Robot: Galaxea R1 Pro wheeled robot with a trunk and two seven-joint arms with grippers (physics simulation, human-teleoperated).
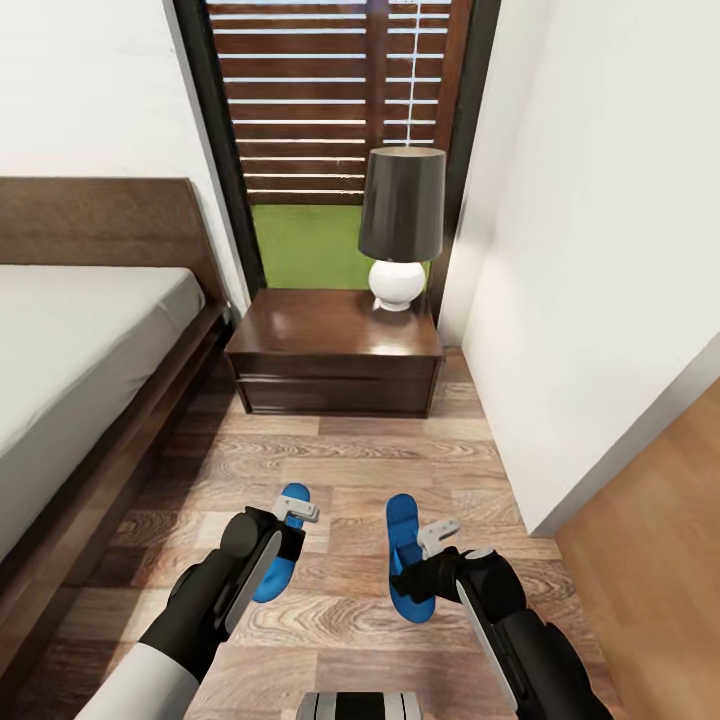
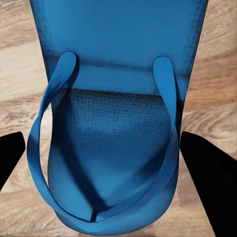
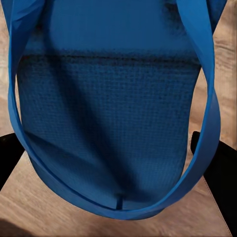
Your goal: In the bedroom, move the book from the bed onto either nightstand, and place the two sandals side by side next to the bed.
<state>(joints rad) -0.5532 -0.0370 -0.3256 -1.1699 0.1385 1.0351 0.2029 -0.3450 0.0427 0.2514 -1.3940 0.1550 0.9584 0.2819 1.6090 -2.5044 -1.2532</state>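
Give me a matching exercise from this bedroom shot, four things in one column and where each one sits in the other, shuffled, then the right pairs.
Things:
1. table lamp
2. bed
3. nightstand
4. two blue sandals

Places:
A. in the two grippers, one in each
B. along the head view's left side
C. on the nightstand's top, toward its right end
D. against the far wall, between the bed and the white side wall

Pairs: 1-C, 2-B, 3-D, 4-A
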